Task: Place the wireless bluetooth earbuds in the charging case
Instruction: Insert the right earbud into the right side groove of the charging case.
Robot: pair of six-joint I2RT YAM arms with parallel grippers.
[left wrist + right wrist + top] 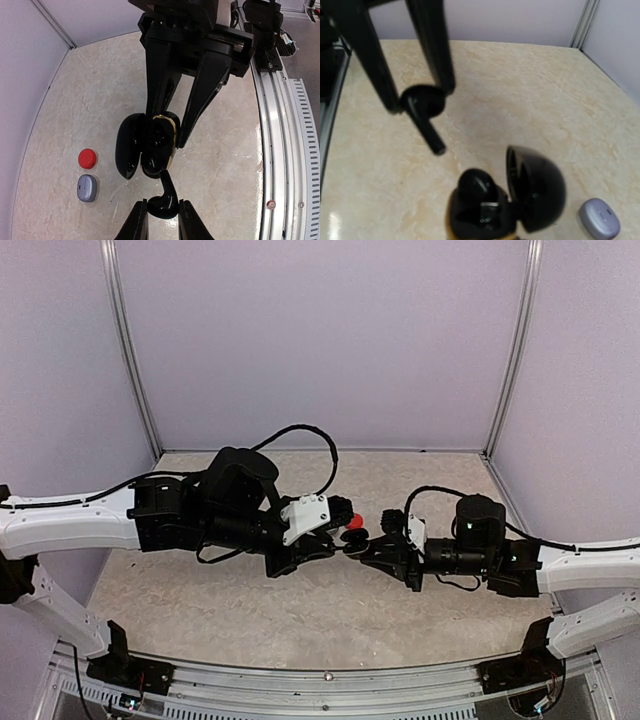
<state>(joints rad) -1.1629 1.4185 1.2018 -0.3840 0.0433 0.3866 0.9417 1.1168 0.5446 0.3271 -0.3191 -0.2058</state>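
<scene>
My left gripper (162, 204) is shut on the bulb of a black earbud (168, 184). Its stem points at the open black charging case (159, 145) and its tip is a little short of the case's rim. The case's lid (127, 147) is swung out to the side. My right gripper (167, 129) is shut on the case, one finger on each side, holding it above the table. In the right wrist view the case (480, 207) sits at the bottom edge with a dark rounded earbud (476, 184) in it, and the held earbud (422, 105) hangs up left of it. Both grippers meet mid-table (355, 543).
A round red case (87, 158) and a closed silvery grey case (87, 188) lie on the beige table toward the back wall. The grey case (599, 219) also shows beside the open lid. A metal rail (280, 150) runs along the table's near edge.
</scene>
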